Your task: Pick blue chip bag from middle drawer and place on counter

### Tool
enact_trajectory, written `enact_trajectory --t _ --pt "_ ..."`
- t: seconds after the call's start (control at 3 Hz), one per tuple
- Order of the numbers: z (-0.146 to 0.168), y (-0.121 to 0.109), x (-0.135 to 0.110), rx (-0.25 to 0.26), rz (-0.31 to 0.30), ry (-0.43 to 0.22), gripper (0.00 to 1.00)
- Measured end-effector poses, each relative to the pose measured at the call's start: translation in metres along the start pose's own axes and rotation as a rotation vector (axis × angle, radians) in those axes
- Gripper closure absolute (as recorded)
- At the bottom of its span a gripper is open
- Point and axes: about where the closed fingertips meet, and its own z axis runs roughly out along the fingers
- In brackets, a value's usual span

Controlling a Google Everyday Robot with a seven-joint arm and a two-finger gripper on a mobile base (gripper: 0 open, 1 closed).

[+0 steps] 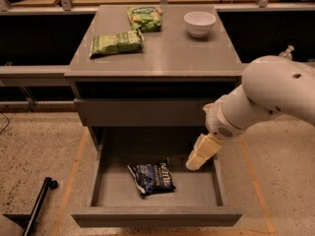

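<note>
The blue chip bag (pixel 152 177) lies flat on the floor of the open middle drawer (pixel 156 216), slightly left of centre. My gripper (pixel 196 162) hangs from the white arm (pixel 268 97) and points down into the drawer's right part, just right of the bag and a little above the drawer floor. It does not touch the bag. The counter (pixel 172 50) is the grey cabinet top behind and above the drawer.
Two light-green snack bags (pixel 116 43) (pixel 145 17) and a white bowl (pixel 200 22) sit on the counter. A shut grey drawer front (pixel 142 112) is above the open drawer. A black rod (pixel 38 205) lies on the speckled floor at the lower left.
</note>
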Motion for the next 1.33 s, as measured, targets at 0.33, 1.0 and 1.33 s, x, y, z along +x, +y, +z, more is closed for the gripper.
enact_trajectory --t 0.33,1.0,1.33 --pt "0.042 0.008 -0.001 -0.045 0.038 -0.004 0.0" --pt "0.053 0.009 0.001 -0.037 0.078 -0.041 0.0" --pt "0.079 0.007 0.002 -0.03 0.104 -0.072 0.0"
